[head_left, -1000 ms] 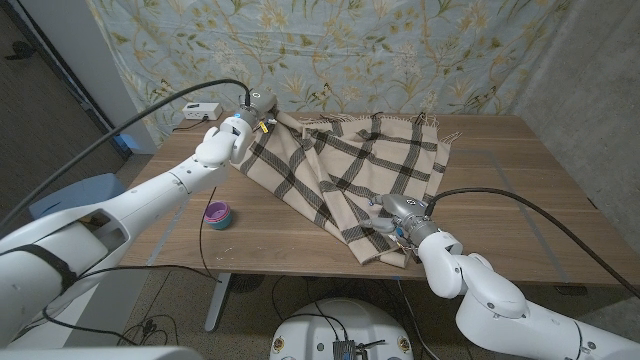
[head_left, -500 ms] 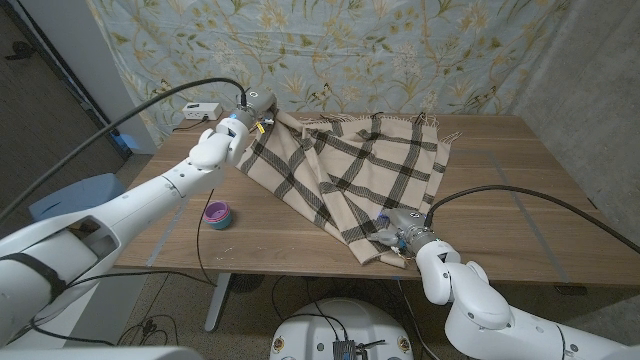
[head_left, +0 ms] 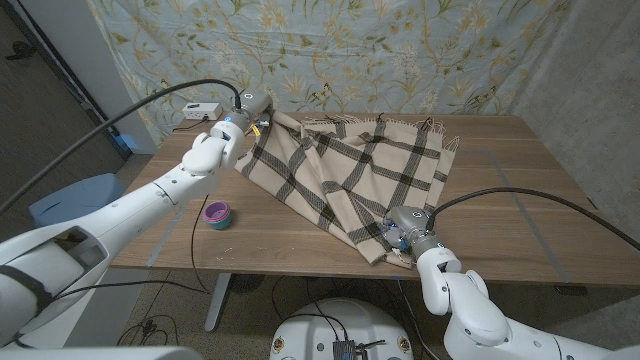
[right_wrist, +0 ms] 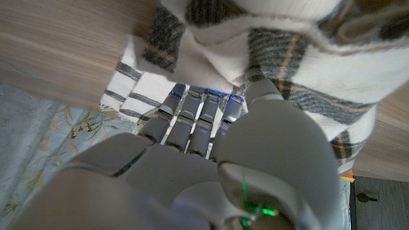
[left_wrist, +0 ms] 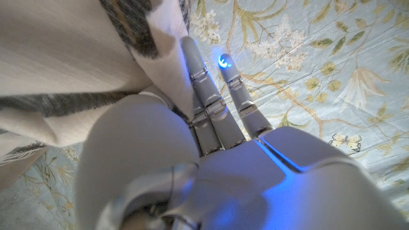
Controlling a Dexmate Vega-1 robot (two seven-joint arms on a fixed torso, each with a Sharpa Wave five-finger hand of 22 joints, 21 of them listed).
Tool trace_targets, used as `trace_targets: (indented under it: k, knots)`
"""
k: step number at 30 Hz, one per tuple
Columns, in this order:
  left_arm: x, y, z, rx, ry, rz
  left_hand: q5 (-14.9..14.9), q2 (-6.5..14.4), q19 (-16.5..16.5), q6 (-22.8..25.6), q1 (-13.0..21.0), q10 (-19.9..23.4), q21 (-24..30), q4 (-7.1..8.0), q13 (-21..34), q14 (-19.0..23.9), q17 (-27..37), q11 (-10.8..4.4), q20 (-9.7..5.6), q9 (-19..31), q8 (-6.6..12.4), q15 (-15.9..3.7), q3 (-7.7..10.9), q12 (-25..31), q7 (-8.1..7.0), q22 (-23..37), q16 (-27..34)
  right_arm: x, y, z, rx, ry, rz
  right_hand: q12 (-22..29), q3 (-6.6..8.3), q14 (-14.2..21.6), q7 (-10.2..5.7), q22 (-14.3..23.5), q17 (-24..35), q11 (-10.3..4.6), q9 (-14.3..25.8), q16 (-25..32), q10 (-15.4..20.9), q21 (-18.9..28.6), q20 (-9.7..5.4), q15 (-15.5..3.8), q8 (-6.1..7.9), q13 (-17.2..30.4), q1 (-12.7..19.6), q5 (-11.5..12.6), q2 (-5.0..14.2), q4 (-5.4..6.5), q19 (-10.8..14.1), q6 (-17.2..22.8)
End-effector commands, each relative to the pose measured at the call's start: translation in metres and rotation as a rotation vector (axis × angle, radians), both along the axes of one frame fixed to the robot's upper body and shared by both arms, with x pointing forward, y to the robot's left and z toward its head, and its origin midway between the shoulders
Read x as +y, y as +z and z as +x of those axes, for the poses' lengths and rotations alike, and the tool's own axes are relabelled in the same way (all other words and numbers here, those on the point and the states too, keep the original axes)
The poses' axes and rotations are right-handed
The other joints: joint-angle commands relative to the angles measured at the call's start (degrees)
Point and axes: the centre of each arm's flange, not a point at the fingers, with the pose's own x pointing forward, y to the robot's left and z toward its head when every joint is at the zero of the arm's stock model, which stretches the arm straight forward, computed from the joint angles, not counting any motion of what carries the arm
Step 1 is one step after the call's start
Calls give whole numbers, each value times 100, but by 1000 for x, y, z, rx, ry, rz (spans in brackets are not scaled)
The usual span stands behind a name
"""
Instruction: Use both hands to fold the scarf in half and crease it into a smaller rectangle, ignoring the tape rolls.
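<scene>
A cream scarf (head_left: 350, 165) with a dark plaid pattern lies rumpled across the middle of the wooden table (head_left: 520, 190), fringe along its far edge. My left hand (head_left: 235, 130) holds the scarf's far left corner, raised above the table; in the left wrist view the cloth (left_wrist: 77, 70) drapes over my left hand (left_wrist: 211, 147). My right hand (head_left: 405, 228) is closing on the near corner of the scarf close to the table's front edge. The right wrist view has folded cloth (right_wrist: 268, 45) bunched against the fingers (right_wrist: 192, 121).
A purple tape roll (head_left: 217, 213) lies on the table's left part, near the front. A white box (head_left: 200, 111) stands at the far left corner. A floral curtain (head_left: 400, 50) hangs behind the table.
My right hand has moved toward the front edge and down onto the scarf's near corner. My left hand has lifted its corner slightly.
</scene>
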Motion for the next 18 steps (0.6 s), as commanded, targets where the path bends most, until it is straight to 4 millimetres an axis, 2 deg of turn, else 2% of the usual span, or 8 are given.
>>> trace_targets:
  k: [1,4,5,6,7,9,14,18]
  knots:
    - [2,-5,-10,1,7,-15,6,173,-33,352,142,50,75,-3,30,7,25,-71,-15,419,286,-88,45,30,299,-1,-12,-13,-1,-21,-287,22,94,69,20,320,142,29,-394,136,-19,-280,187,100,19,-544,58,-105,-208,-110,259,248,116,199]
    - [1,-6,-12,6,5,-11,2,173,-39,350,136,53,97,-1,18,6,35,-71,-16,425,286,-87,50,24,294,-6,-18,-16,-1,-22,-308,2,102,-30,108,306,152,28,-717,196,-80,-622,121,117,11,-568,8,-245,-245,-159,333,299,108,175]
    - [1,-6,-13,8,4,-10,1,172,-45,347,137,52,101,-4,23,10,37,-66,-20,426,285,-92,52,27,296,-7,-18,-17,0,-22,-282,-6,103,-283,203,179,34,22,-983,191,-160,-959,-231,109,66,-591,-212,-413,-245,-208,332,302,29,-248]
    - [1,-7,-13,10,3,-10,0,171,-49,351,134,56,111,-3,18,8,40,-66,-15,426,285,-87,54,25,287,-9,-22,-18,1,-20,-241,-14,110,-565,164,-2,-182,17,-1152,179,-247,-1197,-622,92,155,-574,-529,-567,-393,-261,221,349,-64,-837]
    - [1,-7,-13,12,2,-10,-1,169,-53,350,130,48,118,-1,28,15,40,-64,-19,426,284,-95,56,29,293,-11,-24,-20,2,-19,-209,-8,119,-974,44,-376,-286,3,-1338,154,-336,-1519,-1220,33,245,-412,-976,-759,-678,-277,67,436,-255,-1663]
    - [1,-9,-14,19,-2,-11,-4,171,-66,345,129,26,135,-5,31,-4,61,-64,-15,432,283,-88,57,21,302,-16,-26,-21,2,-18,-197,-5,140,-1467,-87,-1004,-157,-16,-1600,218,-360,-1995,-1900,-67,402,-197,-1268,-968,-958,-237,-93,489,-540,-2468]
    - [3,-15,-15,40,-16,-22,-5,172,-99,337,123,26,163,-6,33,-6,73,-62,-6,444,283,-97,70,21,287,-24,-40,-19,5,-25,-214,31,205,-1906,-263,-1656,-44,-28,-1795,271,-354,-2445,-2493,-213,498,-18,-1252,-1144,-1320,-161,-257,580,-962,-2883]
    - [5,-19,-13,53,-14,-24,-6,176,-122,320,116,16,187,-3,42,-13,89,-64,-1,446,274,-101,76,22,289,-32,-48,-18,11,-28,-163,128,303,-2254,-322,-2395,-96,-20,-1820,378,-343,-2773,-3029,-324,593,329,-1193,-1245,-1458,-92,-258,583,-1377,-2966]
